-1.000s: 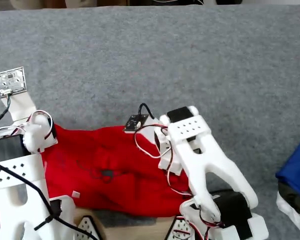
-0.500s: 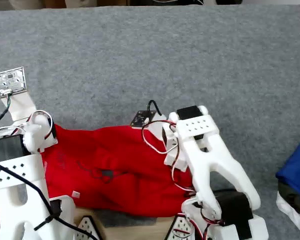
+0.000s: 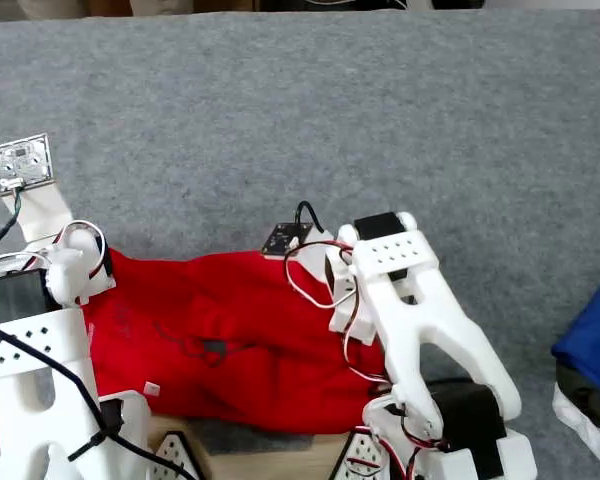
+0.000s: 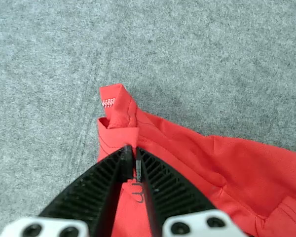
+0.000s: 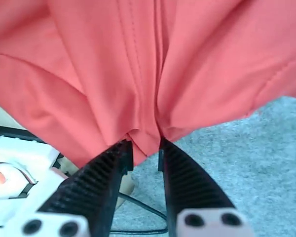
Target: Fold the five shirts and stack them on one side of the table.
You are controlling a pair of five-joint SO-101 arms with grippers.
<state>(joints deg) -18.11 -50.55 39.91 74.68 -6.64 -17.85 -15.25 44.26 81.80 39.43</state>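
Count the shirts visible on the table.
4: red shirt at the near edge; blue shirt, dark shirt and white shirt stacked at the right edge, cut off, so another may be hidden.

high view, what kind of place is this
Probably a robotics test bench for laundry folding: a grey-covered table, two white arms at its near edge holding a red shirt, and clothes piled at the right edge.
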